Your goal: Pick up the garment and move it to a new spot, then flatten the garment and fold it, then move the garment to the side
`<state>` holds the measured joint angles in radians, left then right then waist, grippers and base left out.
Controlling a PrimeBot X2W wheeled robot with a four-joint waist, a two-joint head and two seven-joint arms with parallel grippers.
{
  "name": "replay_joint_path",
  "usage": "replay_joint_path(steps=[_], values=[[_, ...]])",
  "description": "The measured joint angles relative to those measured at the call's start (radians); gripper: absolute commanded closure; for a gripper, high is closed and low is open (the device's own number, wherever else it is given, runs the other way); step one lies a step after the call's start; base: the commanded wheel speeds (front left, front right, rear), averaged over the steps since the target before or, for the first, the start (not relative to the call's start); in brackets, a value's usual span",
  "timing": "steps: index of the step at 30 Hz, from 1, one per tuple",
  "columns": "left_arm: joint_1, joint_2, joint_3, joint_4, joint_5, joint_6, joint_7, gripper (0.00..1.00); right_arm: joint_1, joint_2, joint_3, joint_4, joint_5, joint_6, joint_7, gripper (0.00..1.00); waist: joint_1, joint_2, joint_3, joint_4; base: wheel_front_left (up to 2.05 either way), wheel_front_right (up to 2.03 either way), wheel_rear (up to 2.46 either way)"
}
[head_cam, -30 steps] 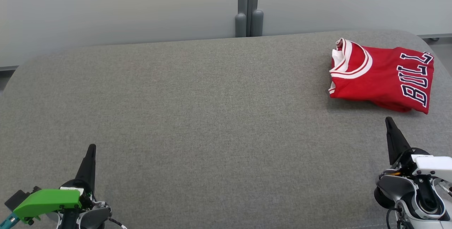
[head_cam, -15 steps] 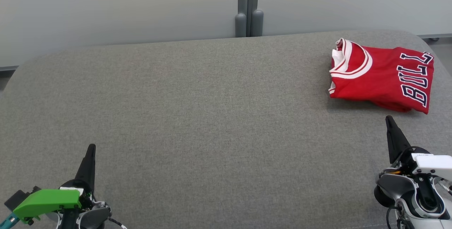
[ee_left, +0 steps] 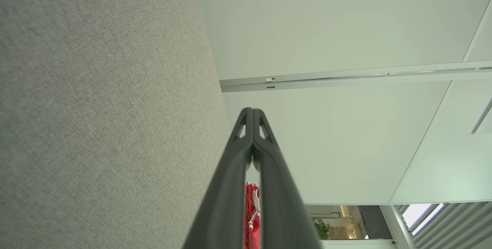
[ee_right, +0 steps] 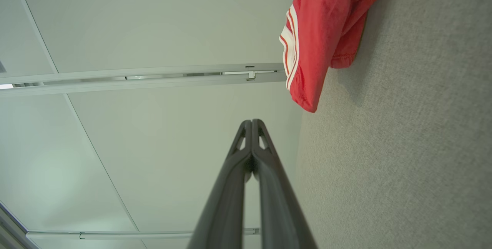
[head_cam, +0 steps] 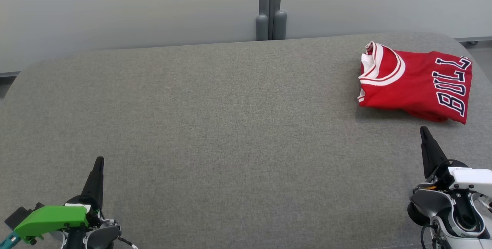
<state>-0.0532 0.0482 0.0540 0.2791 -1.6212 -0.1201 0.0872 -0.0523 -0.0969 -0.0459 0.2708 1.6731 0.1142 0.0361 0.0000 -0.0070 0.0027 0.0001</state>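
Observation:
The garment (head_cam: 417, 85) is a red jersey with white trim and dark lettering, folded into a compact rectangle at the far right of the grey fabric table (head_cam: 230, 126). Its red edge (ee_right: 323, 30) fills the top right of the right wrist view, and a sliver of it (ee_left: 252, 218) peeks between the fingers in the left wrist view. My right gripper (head_cam: 424, 130) is shut and empty, just in front of the jersey without touching it. At the lower left my left gripper (head_cam: 99, 160) is shut and empty too, far from the jersey.
A pale wall with a grey vertical post (head_cam: 271, 7) runs behind the table's rounded far edge. The jersey lies close to the table's right edge. A broad stretch of grey fabric separates the two grippers.

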Motion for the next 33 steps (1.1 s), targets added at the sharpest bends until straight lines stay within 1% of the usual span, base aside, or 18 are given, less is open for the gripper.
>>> replay_joint_path(steps=[33], values=[[0.000, 0.000, 0.002, 0.002, 0.000, -0.003, 0.000, 1.00, -0.001, 0.001, -0.003, 0.006, 0.000, 0.000, 0.004, 1.00, 0.0000, 0.0000, 0.000, 0.000, 0.00, 0.00, 0.00]])
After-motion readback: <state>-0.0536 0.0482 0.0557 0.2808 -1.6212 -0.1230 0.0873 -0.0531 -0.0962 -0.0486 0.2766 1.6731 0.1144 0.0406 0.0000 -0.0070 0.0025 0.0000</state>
